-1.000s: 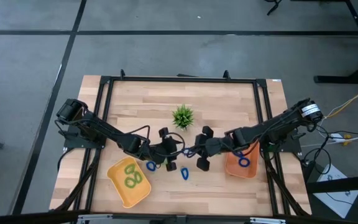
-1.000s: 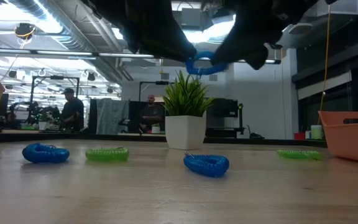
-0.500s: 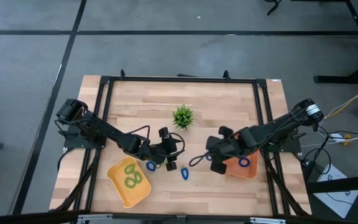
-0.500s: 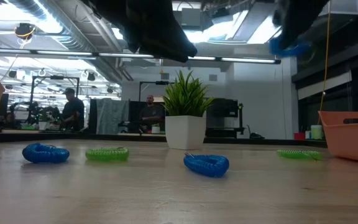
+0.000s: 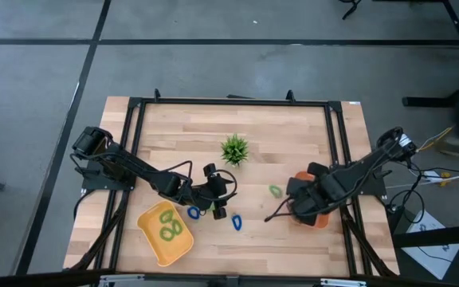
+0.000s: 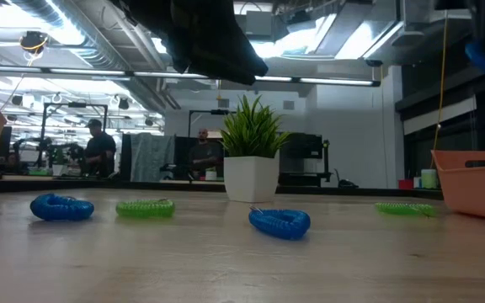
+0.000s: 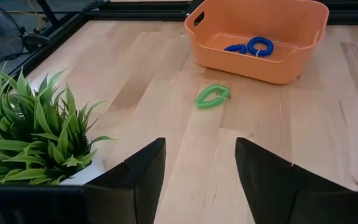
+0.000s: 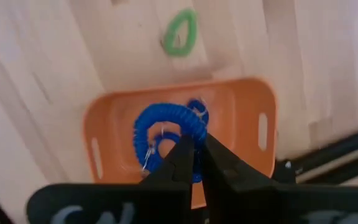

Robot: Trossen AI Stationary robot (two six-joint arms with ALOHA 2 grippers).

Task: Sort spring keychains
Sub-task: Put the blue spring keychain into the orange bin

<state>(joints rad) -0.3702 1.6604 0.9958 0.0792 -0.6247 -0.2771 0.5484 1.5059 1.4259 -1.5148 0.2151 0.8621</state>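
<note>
Spring keychains, status: one blue keychain [image 8: 166, 140] is pinched in the right gripper [image 8: 194, 163], fingers closed on the coil, hanging directly over the orange tray [image 8: 107, 124].

Change vs 1 s ago: then the right gripper was mid-table, nose to nose w/ the left gripper, the blue coil up between them. Now the right arm has swung back over the orange tray [image 5: 319, 222], carrying the coil. Left gripper [image 7: 197, 171] has not shifted, and its fingers stand apart, nothing between them. We read this as a handover done, left to right, w/ the drop into the tray as next step; release not yet made.

Containers:
- Orange tray, below right gripper: two blue coils [image 7: 249, 46] lie on its floor, seen from left wrist cam.
- Yellow tray [image 5: 151, 239], just beside the left gripper on its outer side: green coils [image 5: 168, 227] inside, looks like three, count uncertain.

Loose on table:
- green keychain [image 5: 275, 191], between the grippers, nearer the right one.
- two blue coils [image 5: 237, 222] close by the left gripper.
- low cam also shows another green coil [image 6: 145, 208].

Potted plant [image 5: 234, 148] stands ahead of the left gripper; not part of the sort.
</note>
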